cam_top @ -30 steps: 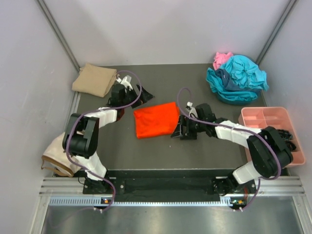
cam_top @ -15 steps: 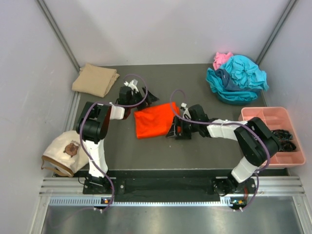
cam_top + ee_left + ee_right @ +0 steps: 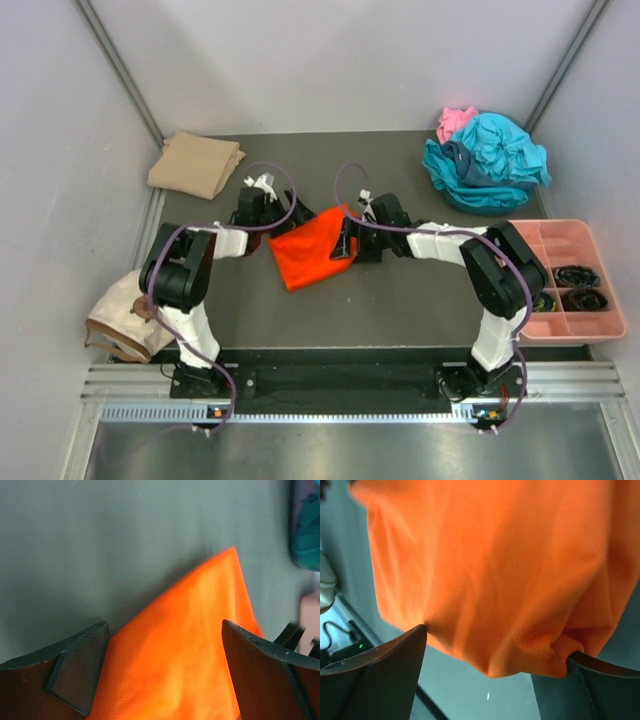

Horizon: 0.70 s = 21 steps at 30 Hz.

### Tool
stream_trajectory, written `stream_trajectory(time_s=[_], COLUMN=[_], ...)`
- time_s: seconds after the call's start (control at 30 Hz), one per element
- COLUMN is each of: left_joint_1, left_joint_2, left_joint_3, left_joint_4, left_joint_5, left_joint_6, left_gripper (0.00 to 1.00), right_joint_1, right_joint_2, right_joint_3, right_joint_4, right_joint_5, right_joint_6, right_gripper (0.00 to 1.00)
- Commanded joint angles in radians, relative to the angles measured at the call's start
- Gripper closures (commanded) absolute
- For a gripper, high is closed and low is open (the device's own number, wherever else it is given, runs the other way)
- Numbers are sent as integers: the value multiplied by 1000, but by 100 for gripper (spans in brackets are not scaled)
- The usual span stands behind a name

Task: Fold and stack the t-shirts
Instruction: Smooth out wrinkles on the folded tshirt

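Note:
The bright orange t-shirt [image 3: 310, 250] lies folded and turned askew at the middle of the table. My left gripper [image 3: 275, 215] sits at its back left edge, open wide, with orange cloth [image 3: 190, 630] lying between its fingers [image 3: 75, 670]. My right gripper [image 3: 345, 235] is at the shirt's right side, open. Puckered orange cloth [image 3: 495, 555] spans the gap and touches both of its fingertips [image 3: 420, 630]. A folded tan t-shirt [image 3: 195, 163] rests at the back left. Teal t-shirts [image 3: 490, 160] and a pink one [image 3: 455, 122] are heaped at the back right.
A pink compartment tray [image 3: 520, 240] stands at the right edge with dark items in its cells. A cream cap-like thing [image 3: 118, 315] sits off the table's left side. Grey walls close in on both sides. The teal heap [image 3: 306, 535] shows in the left wrist view.
Both grippers have closed in on the orange shirt, the right one moving left and toward the back. The shirt has turned and slid left, one corner now pointing back.

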<state>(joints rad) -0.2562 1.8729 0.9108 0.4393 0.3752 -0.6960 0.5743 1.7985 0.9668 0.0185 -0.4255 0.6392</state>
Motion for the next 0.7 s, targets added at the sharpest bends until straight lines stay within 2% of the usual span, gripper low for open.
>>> stream_trajectory(time_s=[0.0,0.17,0.33,0.5,0.67], left_joint_1=[-3,-38,-130,-198,-199], left_joint_2=[-95,-202,-285,-351,-385], left_joint_3=[-142,-295,-391,-438,-438], left_joint_4=[-171,-198,-221,-240,-292], left_joint_5=[-102,-139,-173,-200,-237], left_joint_6=[24,-26,-82,-123,-83], left_gripper=[1,1,1,1,1], right_joint_1=[9,-5,-28,-50,-63], right_joint_2=[84,150,219,260,233], right_joint_3=[113,233,348,414,391], right_joint_4=[-104,-175,-204,-235,-238], right_joint_5=[105,165,177,189,195], right_joint_6=[-75,-105,-124,-139,-144], right_gripper=[21,21,21,20,20])
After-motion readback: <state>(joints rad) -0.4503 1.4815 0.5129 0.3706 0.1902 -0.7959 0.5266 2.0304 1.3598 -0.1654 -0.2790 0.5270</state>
